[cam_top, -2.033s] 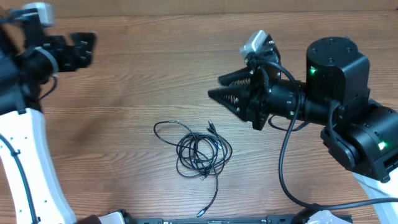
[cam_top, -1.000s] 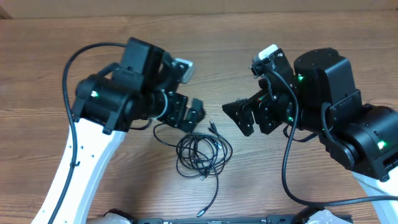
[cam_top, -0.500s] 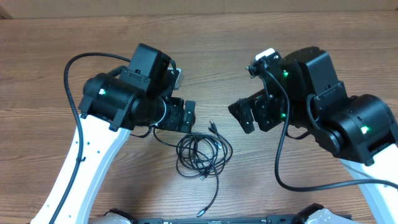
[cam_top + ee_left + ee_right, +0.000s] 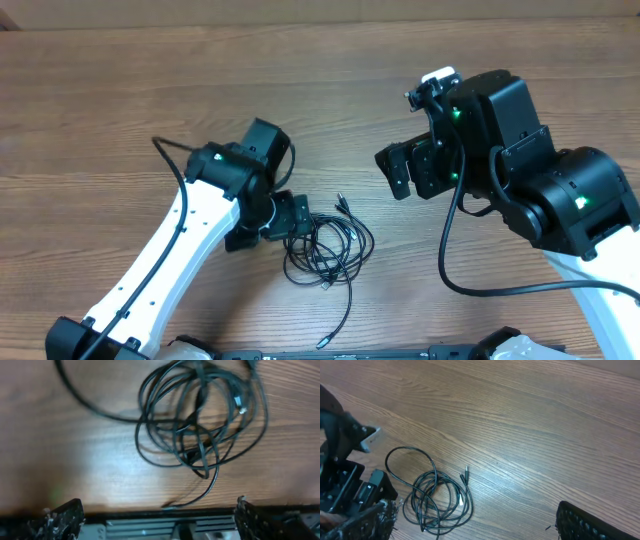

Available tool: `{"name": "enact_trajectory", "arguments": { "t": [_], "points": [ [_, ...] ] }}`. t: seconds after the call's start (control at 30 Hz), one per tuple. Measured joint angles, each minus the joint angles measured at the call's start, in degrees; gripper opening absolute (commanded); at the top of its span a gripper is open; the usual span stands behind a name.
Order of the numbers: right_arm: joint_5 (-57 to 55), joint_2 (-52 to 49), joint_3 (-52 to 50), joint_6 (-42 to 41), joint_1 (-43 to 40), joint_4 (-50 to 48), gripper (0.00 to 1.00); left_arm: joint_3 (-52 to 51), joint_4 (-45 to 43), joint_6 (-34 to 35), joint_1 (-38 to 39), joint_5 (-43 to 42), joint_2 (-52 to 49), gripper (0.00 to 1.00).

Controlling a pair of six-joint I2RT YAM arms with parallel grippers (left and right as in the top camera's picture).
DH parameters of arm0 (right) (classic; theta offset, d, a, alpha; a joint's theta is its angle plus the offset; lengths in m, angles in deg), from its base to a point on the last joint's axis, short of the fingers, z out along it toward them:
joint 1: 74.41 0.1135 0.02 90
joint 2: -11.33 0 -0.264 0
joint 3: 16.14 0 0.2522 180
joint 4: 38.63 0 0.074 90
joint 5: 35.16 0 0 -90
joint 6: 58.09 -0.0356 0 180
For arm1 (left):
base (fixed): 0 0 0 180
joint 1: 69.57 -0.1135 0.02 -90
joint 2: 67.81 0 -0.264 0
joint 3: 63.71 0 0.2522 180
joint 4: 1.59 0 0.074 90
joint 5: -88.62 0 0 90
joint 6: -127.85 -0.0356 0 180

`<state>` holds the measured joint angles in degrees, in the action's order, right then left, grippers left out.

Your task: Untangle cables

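Observation:
The cables [image 4: 325,245] are thin black cords in a loose coil on the wooden table, with one plug end [image 4: 340,203] pointing back and a tail running to the front edge. My left gripper [image 4: 268,228] hangs open at the coil's left side, over its loose loop. In the left wrist view the cables [image 4: 200,415] lie ahead of the left gripper [image 4: 157,505], and nothing is held. My right gripper [image 4: 398,172] is open, up and to the right of the coil. In the right wrist view the cables [image 4: 437,495] lie below the right gripper [image 4: 475,515].
The left arm's black wrist [image 4: 345,485] shows at the left of the right wrist view, close to the coil. A dark rail [image 4: 330,352] runs along the table's front edge, with the cable tail reaching it. Bare wood [image 4: 320,90] lies behind both arms.
The left arm has swung in from the far left and come down to the coil's left side. The right gripper has drawn back slightly and turned. The coil has not moved.

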<state>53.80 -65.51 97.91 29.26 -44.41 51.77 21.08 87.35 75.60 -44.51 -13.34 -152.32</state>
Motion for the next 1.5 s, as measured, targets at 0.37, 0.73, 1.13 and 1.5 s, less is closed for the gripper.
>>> {"name": "enact_trajectory", "arguments": {
  "t": [0.37,0.73,1.13,1.5],
  "points": [
    [0.6,0.0,0.0,-0.3,0.0,0.1,1.0,-9.3,-11.2,19.9,0.0,-0.2,-0.7,0.9],
    [2.6,0.0,0.0,-0.3,0.0,0.2,1.0,-9.9,-15.1,22.2,0.0,-2.4,-12.7,0.51],
    [3.8,0.0,0.0,-0.3,0.0,0.2,1.0,-8.5,-20.6,12.4,0.0,-8.9,-18.5,0.04],
    [3.6,0.0,0.0,-0.3,0.0,0.5,1.0,10.1,-3.8,1.8,0.0,-8.9,-17.1,0.65]
  ]
}}
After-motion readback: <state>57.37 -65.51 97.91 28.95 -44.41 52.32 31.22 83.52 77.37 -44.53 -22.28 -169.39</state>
